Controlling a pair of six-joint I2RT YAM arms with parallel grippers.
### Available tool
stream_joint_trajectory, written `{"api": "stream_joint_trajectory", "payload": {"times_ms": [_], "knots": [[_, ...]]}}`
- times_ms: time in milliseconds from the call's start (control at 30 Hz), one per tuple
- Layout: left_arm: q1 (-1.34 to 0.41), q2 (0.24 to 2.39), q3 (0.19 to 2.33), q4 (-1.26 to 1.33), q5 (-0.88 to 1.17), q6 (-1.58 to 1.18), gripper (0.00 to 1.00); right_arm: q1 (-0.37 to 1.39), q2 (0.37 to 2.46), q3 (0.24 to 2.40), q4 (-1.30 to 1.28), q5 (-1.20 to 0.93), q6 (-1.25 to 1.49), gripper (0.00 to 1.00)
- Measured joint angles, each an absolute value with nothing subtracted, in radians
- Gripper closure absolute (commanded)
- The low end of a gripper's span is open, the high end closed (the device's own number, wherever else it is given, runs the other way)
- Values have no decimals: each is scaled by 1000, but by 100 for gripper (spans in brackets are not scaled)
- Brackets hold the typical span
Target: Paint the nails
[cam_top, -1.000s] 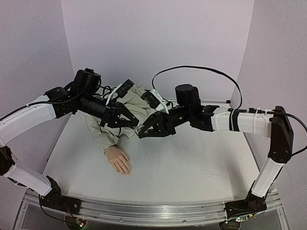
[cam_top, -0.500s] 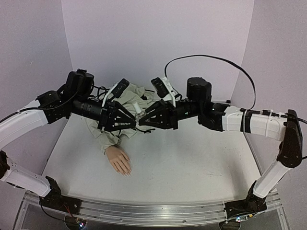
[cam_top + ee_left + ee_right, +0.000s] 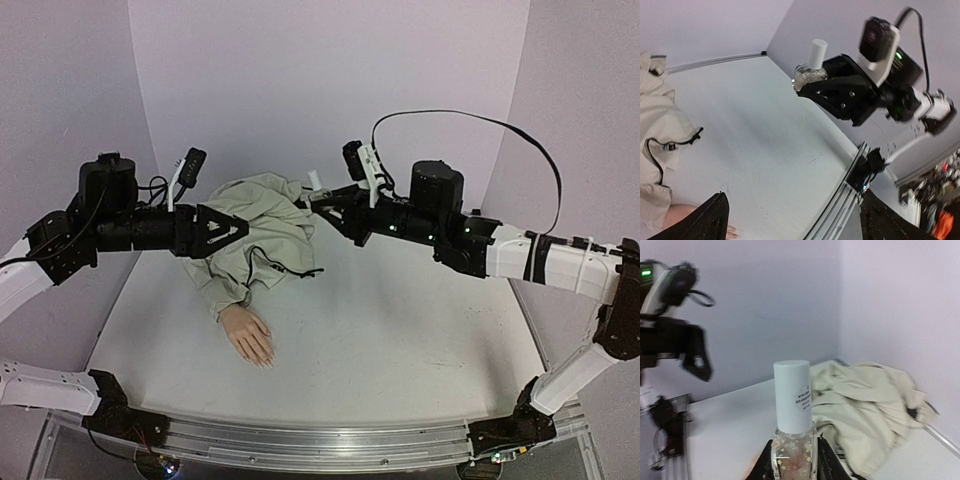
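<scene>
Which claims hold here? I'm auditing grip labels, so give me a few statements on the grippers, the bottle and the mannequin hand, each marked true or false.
1. The right gripper holds the bottle upright in the air, its white cap on. True.
2. The left gripper is clamped on the cap. False: its jaws stand wide and empty, apart from the bottle.
3. The mannequin hand lies on the table, touched by neither gripper. True.
4. The jacket sleeve hides the mannequin hand entirely. False: the hand sticks out of the cuff.
</scene>
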State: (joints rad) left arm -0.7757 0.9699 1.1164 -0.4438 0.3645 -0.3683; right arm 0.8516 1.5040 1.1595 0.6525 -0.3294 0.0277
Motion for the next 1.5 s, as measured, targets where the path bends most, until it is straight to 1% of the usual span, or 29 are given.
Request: {"api": "stream_joint_trajectory", "payload": {"times_ms": [33,67,133,200,233,300,367,400,467,667,767,867,967,1100,1200,1233,1367,1500], "knots": [[-776,979,1117,-433,333,-417,2,866,1505,1159,649,-239,17,100],[-776,992,1117,-419,302,-464,1,886,1511,1160,651,-128,4,100],[-776,1032,1117,-382,242,-550,1,935,1532,1167,656,71,-20,100],[-776,1070,1118,-343,201,-605,1,977,1563,1181,659,213,-37,100],[-779,1090,1120,-327,176,-623,4,997,1582,1191,659,279,-44,100],[-786,1129,1134,-305,131,-646,15,1031,1618,1209,659,376,-59,100],[-794,1166,1156,-284,94,-661,22,1053,1643,1223,658,422,-65,100],[-796,1182,1164,-270,83,-663,25,1061,1654,1230,659,438,-68,100],[-802,1207,1177,-241,64,-662,26,1072,1671,1245,658,456,-72,100],[-820,1266,1208,-179,41,-644,26,1084,1695,1284,658,464,-79,100],[-830,1296,1232,-150,40,-627,27,1085,1705,1298,657,464,-80,100],[-836,1322,1249,-124,40,-616,35,1086,1715,1309,653,463,-83,100],[-841,1343,1258,-102,39,-601,39,1087,1721,1316,649,462,-83,100],[-846,1372,1273,-90,37,-592,52,1090,1724,1320,646,460,-83,100],[-847,1384,1277,-84,30,-579,57,1092,1726,1322,646,459,-83,100],[-848,1387,1278,-84,26,-576,62,1093,1726,1322,646,457,-83,100],[-850,1400,1293,-84,22,-572,74,1096,1726,1322,645,454,-84,100],[-853,1408,1304,-76,22,-567,80,1097,1726,1322,643,453,-86,100]]}}
